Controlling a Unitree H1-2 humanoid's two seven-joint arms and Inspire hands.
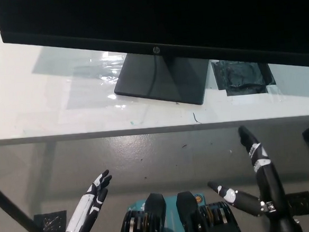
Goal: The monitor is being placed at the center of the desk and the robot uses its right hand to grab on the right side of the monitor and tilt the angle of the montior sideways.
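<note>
One head view is all you have, looking steeply down over the white desk point(47, 102) and the floor in front of it.

On the desk, the black monitor point(158, 20) fills the upper part of the view, its lower bezel running at a slant from upper left down to the right edge, a small logo at its middle. Its dark square base point(162, 78) sits on the desk near the centre of the picture, with a thin cable line running down across it. Just right of the base, a patch of black tape point(242, 78) lies flat on the desk surface, partly under the screen's edge.

Below the desk's front edge, your black right hand point(256, 172) hangs over the floor at the lower right. It is released and holding nothing: one finger points up toward the desk edge, another splays out to the left. The monitor stands well apart from it, above and beyond the desk's front edge; the right side of the screen lies up and to the right of the hand, with no contact.

Your white left hand point(94, 197) rests at the lower left, also over the floor, fingers extended and apart, empty. A dark desk leg point(12, 208) crosses the floor just left of it.
</note>
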